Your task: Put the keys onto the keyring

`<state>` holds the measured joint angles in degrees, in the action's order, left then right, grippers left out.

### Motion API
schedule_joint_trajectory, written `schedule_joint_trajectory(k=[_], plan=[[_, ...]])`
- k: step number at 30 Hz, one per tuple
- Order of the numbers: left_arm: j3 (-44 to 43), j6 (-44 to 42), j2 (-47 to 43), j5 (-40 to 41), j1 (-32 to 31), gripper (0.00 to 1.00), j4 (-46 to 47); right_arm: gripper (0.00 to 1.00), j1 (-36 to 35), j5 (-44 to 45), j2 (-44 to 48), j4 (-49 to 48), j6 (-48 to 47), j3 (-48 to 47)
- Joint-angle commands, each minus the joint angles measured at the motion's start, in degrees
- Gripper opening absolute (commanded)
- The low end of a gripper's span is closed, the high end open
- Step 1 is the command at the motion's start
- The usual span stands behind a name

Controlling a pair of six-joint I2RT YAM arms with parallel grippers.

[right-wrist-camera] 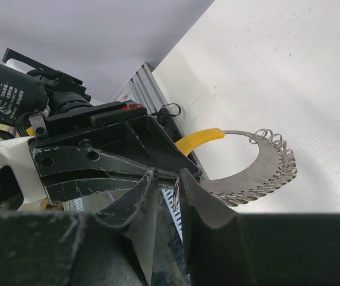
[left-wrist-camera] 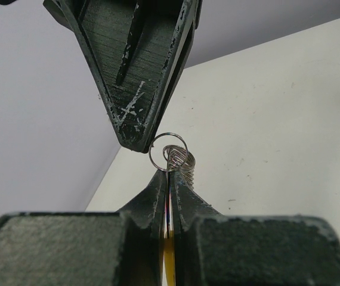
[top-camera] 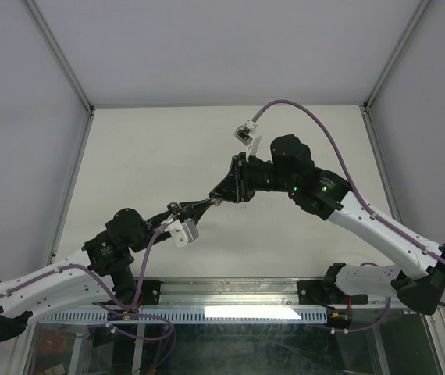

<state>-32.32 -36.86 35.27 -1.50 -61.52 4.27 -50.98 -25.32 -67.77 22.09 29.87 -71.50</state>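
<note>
The keyring (right-wrist-camera: 255, 174), a flat silver crescent edged with wire coils and closed by a yellow segment (right-wrist-camera: 200, 138), hangs above the table. My left gripper (left-wrist-camera: 170, 176) is shut on it edge-on, with the yellow part between its pads and the coils (left-wrist-camera: 183, 161) past the tips. A thin wire loop (left-wrist-camera: 167, 151) stands at those tips. My right gripper (right-wrist-camera: 167, 174) meets the left one tip to tip (top-camera: 216, 200). It is open, and the wire loop (right-wrist-camera: 175, 195) lies in its gap close to one finger. No key shows in any view.
The white table (top-camera: 168, 148) lies below both grippers, with grey walls around it. An aluminium rail (top-camera: 230, 295) runs along the near edge by the arm bases. A purple cable (top-camera: 324, 129) arcs over the right arm.
</note>
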Motion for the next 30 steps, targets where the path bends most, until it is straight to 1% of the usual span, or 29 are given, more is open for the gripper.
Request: schedule_joint_trajectory(k=[1,7,11,22,30], plan=[[-1.5,0.7,-0.1,-0.8,-0.2,0.00,3.5,0.23,0.0,0.9,1.7,-3.4,0.1,-0.2],[-1.5,1.0,-0.4,0.8,-0.2,0.00,3.5,0.32,0.1,4.1,3.2,-2.6,0.0,0.2],[-1.3,1.5,-0.4,1.8,-0.2,0.00,4.2,0.35,0.1,5.7,3.5,-1.1,0.1,0.4],[-1.3,2.0,-0.4,3.9,-0.2,0.00,4.7,0.35,0.2,3.2,2.6,-0.2,0.5,0.4],[-1.3,2.0,-0.2,4.4,-0.2,0.00,4.8,0.35,0.2,-0.9,0.6,-0.4,0.7,-0.1]])
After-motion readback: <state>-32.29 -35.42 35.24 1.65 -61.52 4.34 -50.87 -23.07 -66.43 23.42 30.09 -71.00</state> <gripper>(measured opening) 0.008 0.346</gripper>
